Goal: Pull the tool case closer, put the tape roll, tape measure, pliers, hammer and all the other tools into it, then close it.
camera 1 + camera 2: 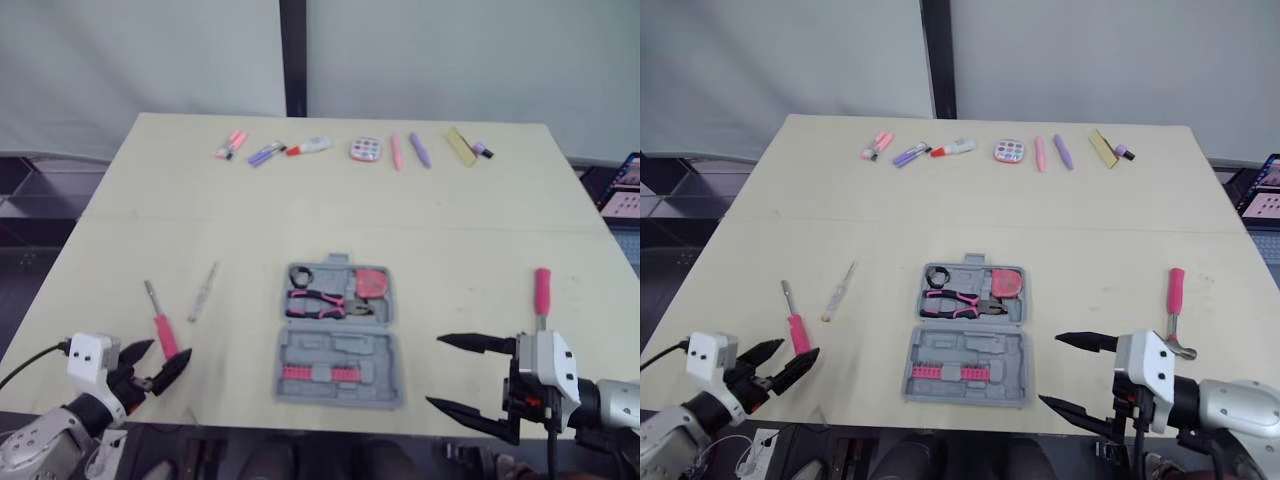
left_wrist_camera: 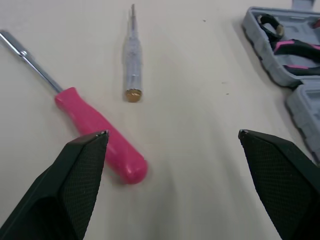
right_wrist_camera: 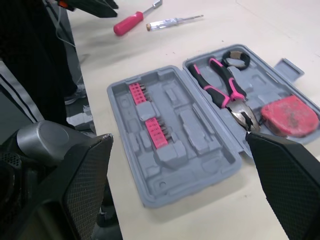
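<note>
Case [image 1: 338,335] lies open and flat at the middle of the counter [image 1: 470,230], near the front edge, with the hinge across its middle. In the far half are the pliers [image 1: 318,303], tape roll [image 1: 301,274] and red tape measure [image 1: 372,284]; the near half has a pink bit row [image 1: 322,373]. The right wrist view adds the moulded slots, most of them bare. Left of the case lie a pink screwdriver [image 1: 160,322] and a clear test pen [image 1: 203,292], apart from each other. The left gripper [image 1: 170,348] is spread wide at the screwdriver's handle end. The left wrist view puts the handle just by one finger [image 2: 80,175]; contact is unclear. The right gripper [image 1: 433,371] is wide, holds nothing and sits right of the case at the front edge. The hammer [image 1: 541,295] lies behind it on the counter, pink grip pointing away. A row of small items [image 1: 350,150] runs along the far edge.
</note>
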Robot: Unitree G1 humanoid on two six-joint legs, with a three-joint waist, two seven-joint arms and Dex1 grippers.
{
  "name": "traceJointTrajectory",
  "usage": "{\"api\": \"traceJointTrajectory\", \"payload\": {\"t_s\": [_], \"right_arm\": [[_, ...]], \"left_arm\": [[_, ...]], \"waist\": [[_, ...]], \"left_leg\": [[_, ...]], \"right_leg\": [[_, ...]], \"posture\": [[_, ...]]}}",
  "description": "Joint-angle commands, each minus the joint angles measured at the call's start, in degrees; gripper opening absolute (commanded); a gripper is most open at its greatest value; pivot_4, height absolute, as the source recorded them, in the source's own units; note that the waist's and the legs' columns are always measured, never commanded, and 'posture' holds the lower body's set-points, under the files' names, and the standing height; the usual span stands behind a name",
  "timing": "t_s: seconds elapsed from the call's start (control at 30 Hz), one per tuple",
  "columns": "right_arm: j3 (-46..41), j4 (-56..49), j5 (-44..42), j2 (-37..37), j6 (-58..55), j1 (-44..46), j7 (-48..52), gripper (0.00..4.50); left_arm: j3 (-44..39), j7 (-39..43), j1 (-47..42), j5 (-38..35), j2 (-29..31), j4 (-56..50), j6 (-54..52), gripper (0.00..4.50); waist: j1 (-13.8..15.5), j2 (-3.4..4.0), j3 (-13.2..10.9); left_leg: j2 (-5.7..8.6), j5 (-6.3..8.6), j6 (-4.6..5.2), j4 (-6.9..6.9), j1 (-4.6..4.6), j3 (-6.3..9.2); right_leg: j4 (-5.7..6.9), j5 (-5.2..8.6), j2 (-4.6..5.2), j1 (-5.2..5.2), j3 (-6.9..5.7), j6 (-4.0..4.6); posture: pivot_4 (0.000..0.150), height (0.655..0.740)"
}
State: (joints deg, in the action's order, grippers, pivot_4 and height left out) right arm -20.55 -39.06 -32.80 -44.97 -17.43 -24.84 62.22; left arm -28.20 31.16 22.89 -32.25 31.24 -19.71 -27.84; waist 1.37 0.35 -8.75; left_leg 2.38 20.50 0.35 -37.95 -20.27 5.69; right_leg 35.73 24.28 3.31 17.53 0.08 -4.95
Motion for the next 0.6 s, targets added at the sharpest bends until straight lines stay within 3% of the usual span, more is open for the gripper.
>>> {"api": "traceJointTrajectory", "payload": {"t_s": [0.03,0.3,0.6], "right_arm": [[0.5,-1.2,-0.9,0.6,1.3,0.2,-0.2,4.5],[1.5,-0.3,-0.2,1.2,1.8,-0.4,-1.1,4.5],[1.9,0.4,0.2,0.8,1.8,0.0,-1.7,4.5]], "left_arm": [[-0.6,0.7,-1.4,2.0,0.1,1.1,4.0,4.46],[2.1,-3.4,-0.2,1.1,-1.0,-12.2,-0.7,4.46],[1.6,-17.7,-14.5,-2.1,1.8,-19.1,-21.4,4.46]], "waist": [[0.0,0.0,0.0],[0.0,-0.02,0.0],[0.0,-0.01,0.0]], "left_leg": [[0.0,0.0,0.0,0.0,0.0,0.01],[-0.02,0.01,-0.02,-0.01,-0.01,0.01],[-0.01,0.01,-0.01,-0.02,0.0,0.01]], "right_leg": [[0.01,0.0,0.0,0.01,-0.01,0.0],[0.1,0.0,-0.01,0.01,0.01,0.0],[0.24,0.0,-0.03,0.0,0.02,-0.01]], "posture": [[0.15,0.7336],[0.15,0.7336],[0.15,0.7336]]}}
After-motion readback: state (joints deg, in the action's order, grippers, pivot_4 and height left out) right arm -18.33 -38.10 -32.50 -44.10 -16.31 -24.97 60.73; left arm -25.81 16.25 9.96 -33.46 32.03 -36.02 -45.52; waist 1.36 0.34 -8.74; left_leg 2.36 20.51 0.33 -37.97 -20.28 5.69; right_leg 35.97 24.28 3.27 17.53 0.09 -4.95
